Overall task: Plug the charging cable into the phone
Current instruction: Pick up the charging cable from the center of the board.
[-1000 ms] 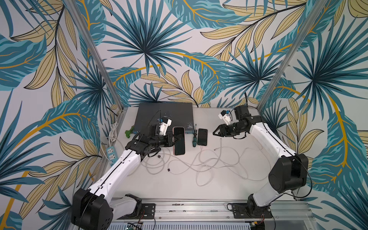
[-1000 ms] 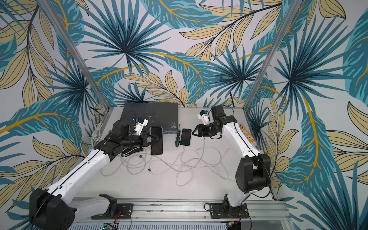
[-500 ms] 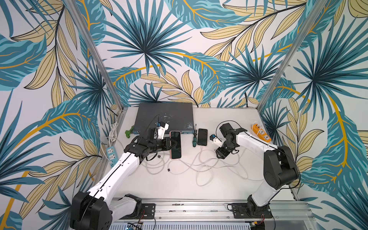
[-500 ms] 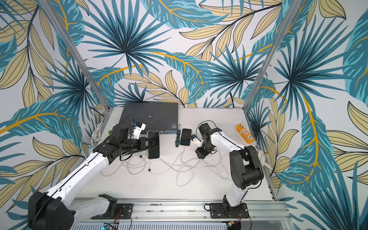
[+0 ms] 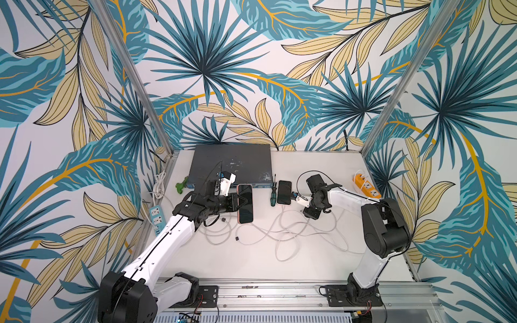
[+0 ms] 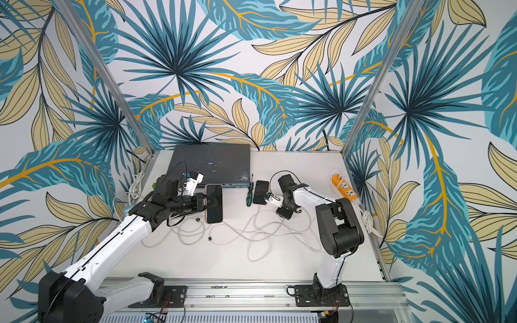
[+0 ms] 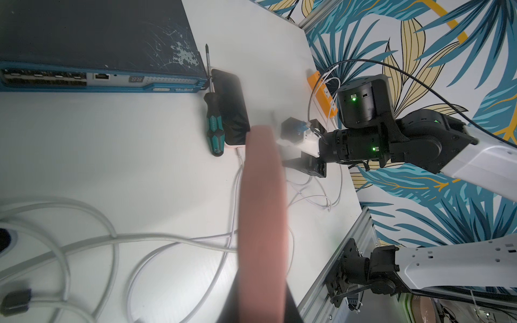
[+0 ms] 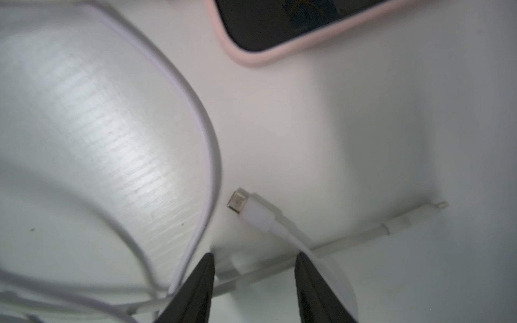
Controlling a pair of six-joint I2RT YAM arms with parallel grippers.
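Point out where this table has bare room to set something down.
Bare: the front strip between the cable loops and the base rail, and the back stretch between the network switch and the orange power strip. Crowded: the middle, where those loops meet the pink-cased phone, screwdriver and small phone.

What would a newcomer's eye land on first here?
The loud palm-leaf wallpaper on all walls around the white table. Then the tangle of white cables mid-table, between the left gripper, shut on a black phone in a pink case, and the open right gripper, poised over a white cable plug.
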